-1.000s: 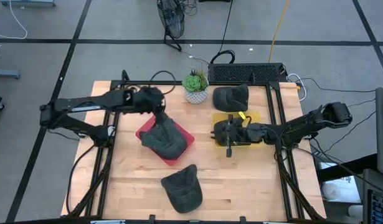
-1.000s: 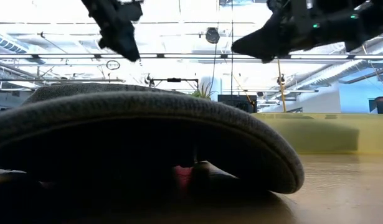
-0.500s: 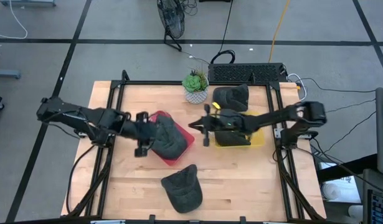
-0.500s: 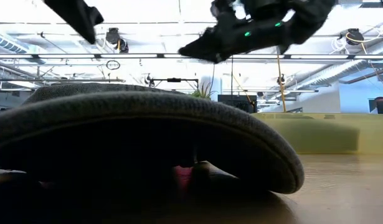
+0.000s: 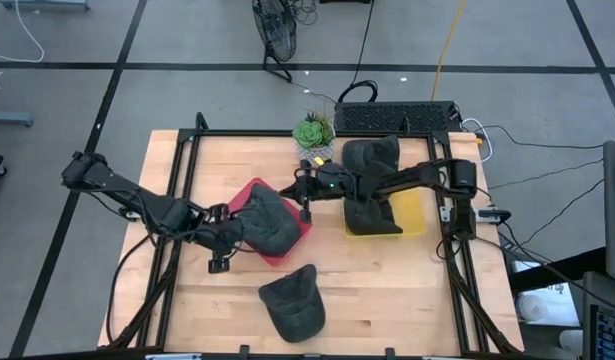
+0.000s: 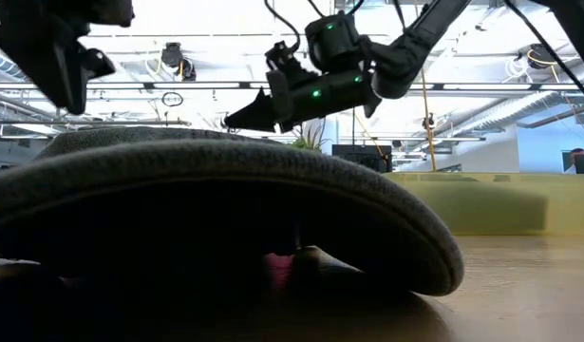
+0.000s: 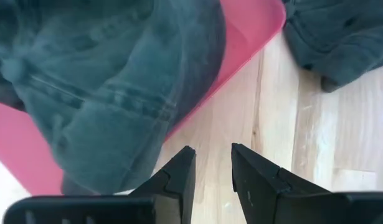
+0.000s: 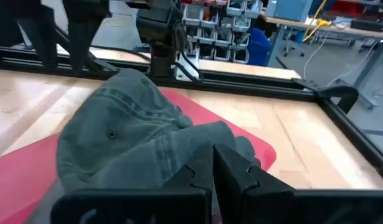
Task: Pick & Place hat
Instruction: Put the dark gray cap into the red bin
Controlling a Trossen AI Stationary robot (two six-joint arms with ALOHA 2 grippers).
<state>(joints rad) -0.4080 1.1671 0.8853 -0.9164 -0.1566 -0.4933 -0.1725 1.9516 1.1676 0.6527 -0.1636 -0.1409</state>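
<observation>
Left claw hovers above the counter just off the red tray's left-front side, fingers a narrow gap apart, gripping nothing. One grey hat lies on the red tray, covering most of it and hanging over the edge facing the counter's front; looks like a finished placement. A second hat lies loose on bare wood near the counter's front edge, roughly mid-width, well apart from both claws, so probably the next one to pick. Right claw reaches across from the right side and hovers at the red tray's back-right edge, just beside the hat there; fingers look pressed together, nothing between them. A third hat sits toward the counter's back edge, beside the potted plant, and a fourth lies on the yellow tray. Judgement: two of four hats on trays, two off them. Can't tell which tray the loose hat is meant for.
</observation>
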